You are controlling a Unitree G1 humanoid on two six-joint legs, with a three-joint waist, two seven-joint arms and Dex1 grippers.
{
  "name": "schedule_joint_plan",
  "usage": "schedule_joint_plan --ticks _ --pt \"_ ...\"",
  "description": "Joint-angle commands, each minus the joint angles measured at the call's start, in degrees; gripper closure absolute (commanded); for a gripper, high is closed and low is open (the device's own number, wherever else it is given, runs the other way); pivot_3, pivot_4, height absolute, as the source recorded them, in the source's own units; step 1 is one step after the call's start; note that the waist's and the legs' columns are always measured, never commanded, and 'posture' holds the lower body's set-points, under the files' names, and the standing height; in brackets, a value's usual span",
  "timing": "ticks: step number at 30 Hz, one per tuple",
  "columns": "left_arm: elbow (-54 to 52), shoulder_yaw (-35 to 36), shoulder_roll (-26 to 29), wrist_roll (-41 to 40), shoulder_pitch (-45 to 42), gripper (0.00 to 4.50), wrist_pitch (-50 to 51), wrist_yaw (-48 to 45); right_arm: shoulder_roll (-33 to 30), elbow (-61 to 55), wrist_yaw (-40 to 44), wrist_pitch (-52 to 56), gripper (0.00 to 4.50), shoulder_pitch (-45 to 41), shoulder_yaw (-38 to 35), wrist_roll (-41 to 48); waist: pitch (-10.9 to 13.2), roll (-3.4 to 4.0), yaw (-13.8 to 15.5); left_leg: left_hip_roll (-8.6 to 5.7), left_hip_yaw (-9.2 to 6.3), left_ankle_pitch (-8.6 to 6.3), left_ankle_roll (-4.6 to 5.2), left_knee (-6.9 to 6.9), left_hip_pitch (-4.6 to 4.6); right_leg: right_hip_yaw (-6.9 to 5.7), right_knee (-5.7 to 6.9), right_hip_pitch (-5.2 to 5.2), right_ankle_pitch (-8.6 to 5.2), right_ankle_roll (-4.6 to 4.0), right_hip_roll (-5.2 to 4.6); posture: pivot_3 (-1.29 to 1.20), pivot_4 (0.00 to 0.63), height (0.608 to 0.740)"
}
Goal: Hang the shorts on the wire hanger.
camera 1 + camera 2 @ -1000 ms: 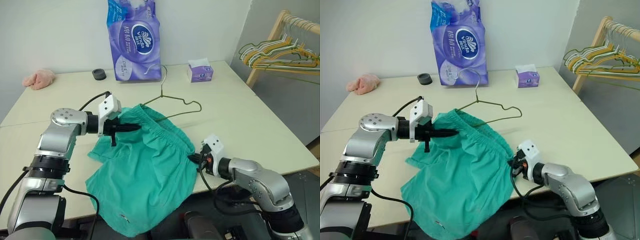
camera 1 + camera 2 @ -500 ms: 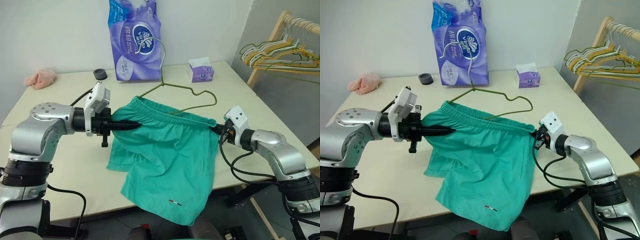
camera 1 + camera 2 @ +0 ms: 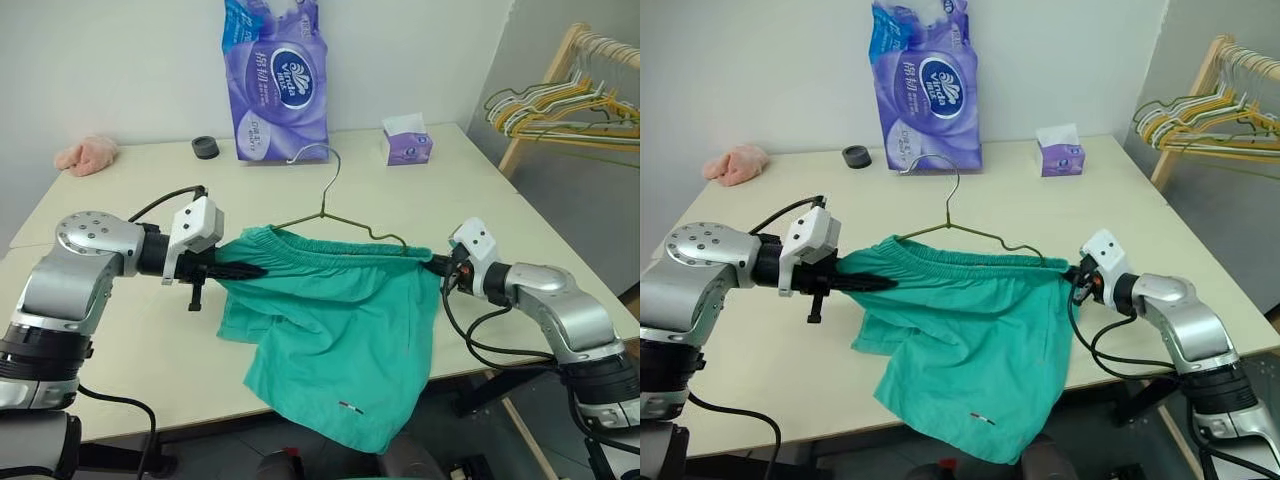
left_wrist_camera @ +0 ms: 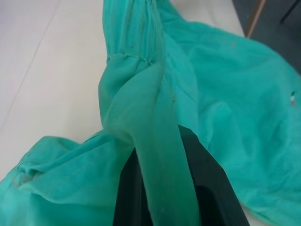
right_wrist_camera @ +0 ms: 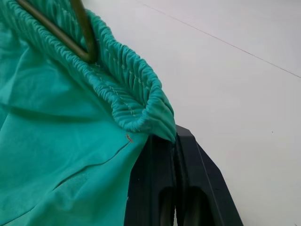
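Left eye view, item one: the shorts (image 3: pixel 335 325), teal cloth, stretched by the waistband between our two grippers above the table (image 3: pixel 120 330), legs hanging down past the near edge. Item two: the wire hanger (image 3: pixel 335 215), thin olive wire, its hook standing up above the middle of the waistband and its lower bar apparently inside the band; the right wrist view shows its corner (image 5: pixel 87 54) lying against the gathered elastic.

Left gripper (image 3: pixel 250 270): fingers (image 4: pixel 141 188) pressed together on a bunched fold at the left end of the waistband. Right gripper (image 3: pixel 437 266): fingers (image 5: pixel 160 188) closed tight on the right end of the elastic, just beside the hanger's shoulder.

Also on the table, well apart from the work: a purple pack of tissue rolls (image 3: pixel 275 80), a small tissue box (image 3: pixel 408 142), a black ring-shaped object (image 3: pixel 205 147), a pink cloth lump (image 3: pixel 85 155). A wooden rack with more hangers (image 3: pixel 560 105) stands beyond the table's right side.

Step in hand, as we judge it: seating the waistband on the hanger. To do it well we should keep the band taut and level, so that the wire shoulders stay inside the elastic. Any slack could let one shoulder slip out; an uneven pull could tip the hook sideways.
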Motion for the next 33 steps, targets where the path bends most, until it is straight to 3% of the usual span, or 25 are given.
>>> schedule_joint_plan --ticks 1,9,16,23,28,33 --pt "2.0 1.2 0.3 1.7 -1.4 4.49 -2.6 1.0 -1.9 -2.0 -0.2 1.1 4.50 0.7 -2.2 -0.9 0.0 0.00 0.0 0.00 -0.03 0.01 -0.02 0.00 -0.02 -0.02 0.00 0.00 0.00 0.00 0.00 -0.18 0.051 0.740" --pt "1.2 -1.4 2.0 5.1 2.5 4.49 -7.1 -2.0 -5.1 -4.0 2.5 2.0 4.50 -0.6 -2.8 -0.8 0.0 0.03 -0.1 -0.03 -0.18 0.03 -0.05 0.00 -0.10 -0.14 -0.01 0.00 0.00 0.00 -0.03 -0.19 0.051 0.740" --pt "3.5 -2.6 0.0 8.1 1.6 4.49 -9.7 1.4 -11.4 -7.3 11.3 1.5 4.50 -7.9 1.4 -1.4 0.1 0.10 -0.1 -0.16 -0.40 0.04 -0.05 0.01 -0.18 -0.36 -0.02 0.00 -0.03 0.03 -0.16 -0.20 0.053 0.740" --pt "3.8 -4.2 -4.0 9.8 0.2 4.49 -10.8 4.2 -8.7 -10.3 13.2 -0.6 4.50 -15.6 10.8 -6.4 0.1 0.10 -0.2 -0.54 -0.93 0.17 -0.06 0.01 -0.42 -1.03 0.03 -0.01 -0.04 -0.03 -0.59 -0.21 0.051 0.740" --pt "2.0 -5.3 -5.8 10.0 1.4 4.49 -10.7 4.2 -5.3 -7.5 13.9 -3.1 4.50 -20.4 13.7 -9.9 0.1 0.10 -0.1 -0.68 -0.78 0.22 -0.09 0.06 -0.50 -0.97 0.06 -0.09 -0.06 0.03 -0.82 -0.21 0.050 0.740" --pt "1.4 -5.4 -6.9 9.9 2.0 4.49 -10.6 4.7 -5.9 -8.2 18.0 -3.4 4.50 -21.2 14.6 -10.0 0.0 0.10 0.1 -0.65 -0.64 0.22 -0.09 0.07 -0.50 -0.87 0.04 -0.11 -0.06 0.05 -0.86 -0.21 0.049 0.740"
